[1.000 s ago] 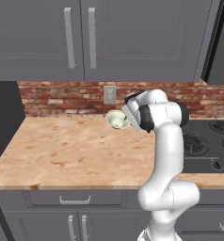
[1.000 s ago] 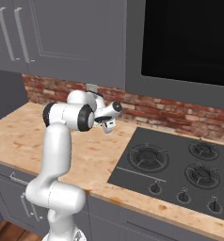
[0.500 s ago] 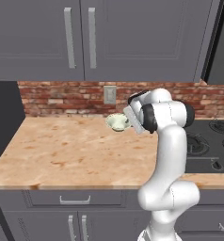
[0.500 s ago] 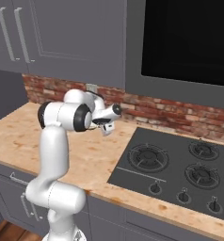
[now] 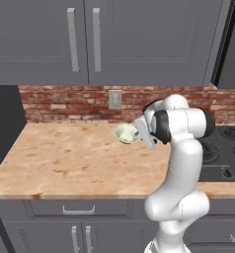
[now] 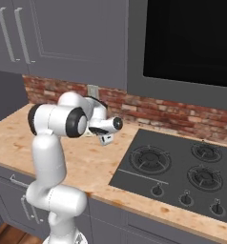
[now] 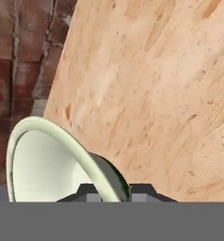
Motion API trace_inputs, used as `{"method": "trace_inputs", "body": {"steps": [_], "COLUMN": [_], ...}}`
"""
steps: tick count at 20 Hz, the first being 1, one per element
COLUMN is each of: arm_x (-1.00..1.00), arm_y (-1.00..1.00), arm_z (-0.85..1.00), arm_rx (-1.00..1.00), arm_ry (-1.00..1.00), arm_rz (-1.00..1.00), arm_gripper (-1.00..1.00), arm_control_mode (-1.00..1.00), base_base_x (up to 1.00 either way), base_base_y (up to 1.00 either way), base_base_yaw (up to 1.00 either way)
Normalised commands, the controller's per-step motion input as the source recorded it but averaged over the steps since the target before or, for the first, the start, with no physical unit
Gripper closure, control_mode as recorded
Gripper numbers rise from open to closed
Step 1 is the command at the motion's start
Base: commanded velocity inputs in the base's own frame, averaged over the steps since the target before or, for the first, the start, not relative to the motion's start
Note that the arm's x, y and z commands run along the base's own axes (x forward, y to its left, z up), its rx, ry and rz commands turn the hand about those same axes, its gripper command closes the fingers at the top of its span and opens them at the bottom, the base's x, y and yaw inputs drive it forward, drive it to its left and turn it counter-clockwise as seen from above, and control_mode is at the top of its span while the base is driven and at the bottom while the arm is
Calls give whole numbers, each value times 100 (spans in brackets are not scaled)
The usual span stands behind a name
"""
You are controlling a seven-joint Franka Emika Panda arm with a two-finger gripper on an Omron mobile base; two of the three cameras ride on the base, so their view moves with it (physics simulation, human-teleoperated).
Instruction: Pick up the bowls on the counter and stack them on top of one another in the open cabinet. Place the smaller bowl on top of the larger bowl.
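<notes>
- Smaller bowl (image 5: 127,133), pale greenish-white with a cream inside, sits just right of centre in the left base view, tipped on its side with its opening facing the viewer.
- Its bottom appears raised off the light tan table (image 5: 65,158), in front of the red brick backsplash (image 5: 65,101).
- Pincer (image 5: 140,132) meets the bowl's right edge at mid-frame; in the hand view the rim (image 7: 62,136) runs down between the two dark finger tips (image 7: 88,192) at the bottom centre, one inside the wall and one outside, so the pincer is clenched on the smaller bowl.
- In the right base view the pincer (image 6: 102,137) shows left of centre, above the table and left of the dark cooktop (image 6: 182,167).
- A wall outlet (image 5: 115,99) lies on the brick just above the bowl; grey twin-door cabinets (image 5: 85,39) fill the upper frame.
</notes>
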Motion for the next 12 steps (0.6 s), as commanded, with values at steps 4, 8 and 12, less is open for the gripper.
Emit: {"method": "trace_inputs", "body": {"steps": [4,8,12], "arm_x": [-62,-62,-62], "arm_y": [-7,-7,-8], "arm_z": [17,19,18], "arm_rx": [10,11,11], "arm_ry": [5,7,6], "arm_rz": [0,0,0], "arm_gripper": [100,100,100], "arm_control_mode": [-100,-100,-100], "base_base_x": [0,0,0], "base_base_y": [0,0,0], "base_base_yaw": [0,0,0]}}
